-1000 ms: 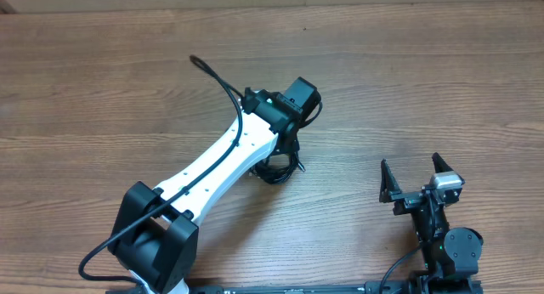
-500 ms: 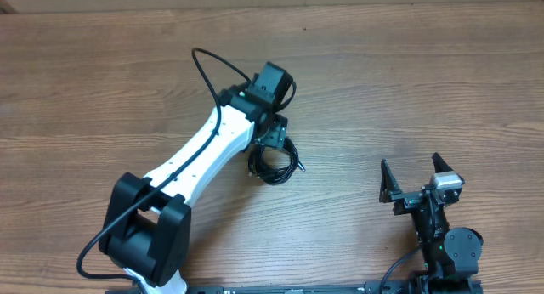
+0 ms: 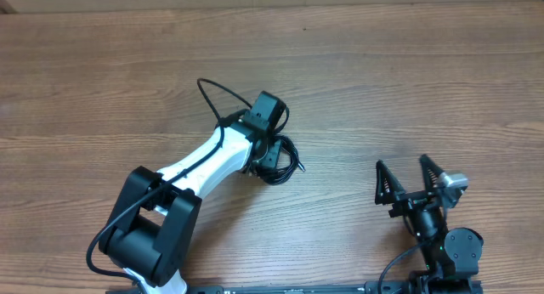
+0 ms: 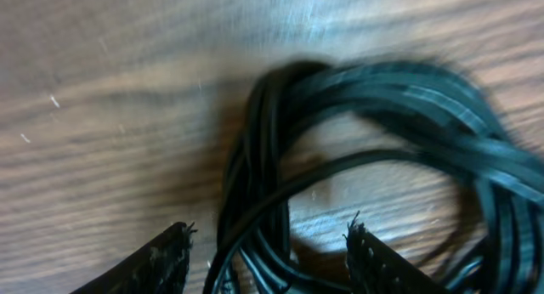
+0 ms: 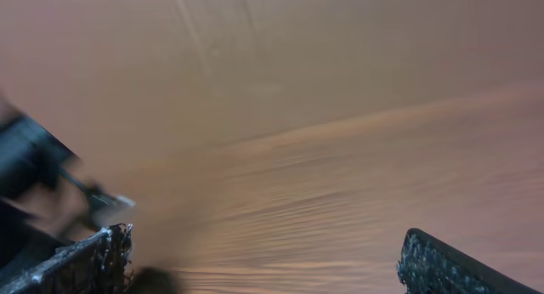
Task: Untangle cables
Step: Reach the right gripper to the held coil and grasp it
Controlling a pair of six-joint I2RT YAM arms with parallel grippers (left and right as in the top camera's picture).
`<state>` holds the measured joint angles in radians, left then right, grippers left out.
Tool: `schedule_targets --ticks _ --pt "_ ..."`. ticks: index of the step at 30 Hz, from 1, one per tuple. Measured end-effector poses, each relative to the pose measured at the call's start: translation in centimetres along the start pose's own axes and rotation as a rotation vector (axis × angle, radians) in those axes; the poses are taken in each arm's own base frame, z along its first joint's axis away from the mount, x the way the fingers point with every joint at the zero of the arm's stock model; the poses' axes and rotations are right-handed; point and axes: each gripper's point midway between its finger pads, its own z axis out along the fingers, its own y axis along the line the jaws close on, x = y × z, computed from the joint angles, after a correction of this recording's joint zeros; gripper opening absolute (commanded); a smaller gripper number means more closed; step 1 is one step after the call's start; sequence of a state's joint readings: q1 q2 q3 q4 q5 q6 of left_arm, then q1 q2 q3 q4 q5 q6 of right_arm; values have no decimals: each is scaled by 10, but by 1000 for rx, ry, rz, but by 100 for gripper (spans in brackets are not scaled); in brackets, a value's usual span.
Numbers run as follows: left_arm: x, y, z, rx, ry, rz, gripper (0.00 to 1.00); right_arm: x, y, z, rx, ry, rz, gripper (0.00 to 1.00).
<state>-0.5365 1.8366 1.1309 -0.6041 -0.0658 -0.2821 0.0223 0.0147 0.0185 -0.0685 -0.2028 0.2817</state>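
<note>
1. Your left tool (image 4: 268, 239) is down at the desk (image 3: 425, 73). Its two fingers stand apart, one on each side of several strands of the cables (image 4: 408, 94). In the left wrist view there is a gap between each finger and the strands, so the tool is released and clamps nothing.
2. From overhead, the left tool (image 3: 270, 155) is mostly hidden under its own wrist, directly over the left part of the bundle.
3. The cables (image 3: 280, 166) lie near the middle of the desk as one small, tight black coil. They are thin, glossy cords looped round each other many times, and several strands run side by side like a band.
4. One short end (image 3: 300, 166) sticks out of the coil on its right side. You cannot make out its plug at this size.
5. The thicker black wire (image 3: 212, 94) arching above the left arm belongs to the arm and is not part of the coil.
6. Your right tool (image 3: 401, 162) is well apart from the cables, near the right front of the desk, with its fingers spread wide and nothing between them.
7. The right wrist view shows the same released tool (image 5: 263, 239) over bare wood. Blurred dark shapes sit at the left edge.
</note>
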Motion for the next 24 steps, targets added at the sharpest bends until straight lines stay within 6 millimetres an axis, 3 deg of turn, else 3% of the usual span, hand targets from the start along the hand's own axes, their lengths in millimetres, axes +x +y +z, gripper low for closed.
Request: schedule_targets --ticks 3,7,13,18,21,24 --pt "10 2 8 -1 13 -7 48 3 9 0 -53 22 180 100" --pt "15 1 13 8 11 -36 4 -6 22 -1 -122 5 315 100" --pt "13 0 13 15 6 -60 4 19 26 -5 -102 177 378 100" --pt "20 5 4 -5 69 -49 4 9 36 -9 -65 316 408 100" --pt "14 7 -12 -10 84 -22 4 4 53 -5 -134 389 426 100" --pt "-6 4 -40 6 30 -5 4 9 74 1 -262 469 447 100"
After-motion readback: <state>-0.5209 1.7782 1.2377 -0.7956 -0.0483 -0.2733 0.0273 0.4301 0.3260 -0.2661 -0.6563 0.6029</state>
